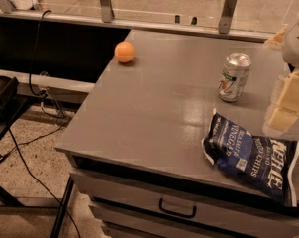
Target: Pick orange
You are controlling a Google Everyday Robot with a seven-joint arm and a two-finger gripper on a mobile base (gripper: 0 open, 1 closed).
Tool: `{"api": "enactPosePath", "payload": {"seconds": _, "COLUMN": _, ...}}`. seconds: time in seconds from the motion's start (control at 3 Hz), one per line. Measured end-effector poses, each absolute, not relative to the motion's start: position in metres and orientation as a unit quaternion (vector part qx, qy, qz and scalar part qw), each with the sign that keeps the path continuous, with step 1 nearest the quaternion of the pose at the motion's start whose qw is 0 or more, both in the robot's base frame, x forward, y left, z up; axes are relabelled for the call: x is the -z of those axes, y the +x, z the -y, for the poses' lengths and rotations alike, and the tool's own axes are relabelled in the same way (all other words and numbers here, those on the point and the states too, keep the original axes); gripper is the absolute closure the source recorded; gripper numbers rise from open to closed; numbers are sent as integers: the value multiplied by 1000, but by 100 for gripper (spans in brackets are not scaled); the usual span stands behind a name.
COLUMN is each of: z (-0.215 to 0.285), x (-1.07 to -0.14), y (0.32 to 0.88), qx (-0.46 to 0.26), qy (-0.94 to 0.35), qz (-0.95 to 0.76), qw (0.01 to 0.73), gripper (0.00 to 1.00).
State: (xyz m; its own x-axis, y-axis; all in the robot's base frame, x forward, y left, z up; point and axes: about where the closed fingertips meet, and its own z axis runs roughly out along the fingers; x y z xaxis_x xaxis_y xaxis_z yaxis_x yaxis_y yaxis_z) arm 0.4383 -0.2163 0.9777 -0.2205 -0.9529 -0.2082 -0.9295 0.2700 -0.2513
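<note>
The orange (124,52) is a small round fruit that rests on the grey table (154,113) near its far left edge. My gripper (284,105) hangs at the right edge of the view, above the table's right side. It is far to the right of the orange and nearer the front, just right of the soda can and above the chip bag. It holds nothing that I can see.
A silver soda can (234,77) stands upright at the right of the table. A dark blue chip bag (253,155) lies at the front right. A drawer with a handle (176,209) is below the tabletop. Cables (35,58) hang at the left. A glass railing (164,9) runs behind.
</note>
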Motion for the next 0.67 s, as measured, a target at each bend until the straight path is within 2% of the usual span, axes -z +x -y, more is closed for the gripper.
{"api": "enactPosePath", "payload": {"seconds": 0.33, "z": 216, "x": -978, "y": 438, "qx": 36, "qy": -603, "qz": -780, "qw": 162, "gripper": 0}}
{"api": "enactPosePath", "payload": {"seconds": 0.67, "z": 202, "x": -973, "y": 461, "qx": 27, "qy": -608, "qz": -771, "qw": 185, "gripper": 0}}
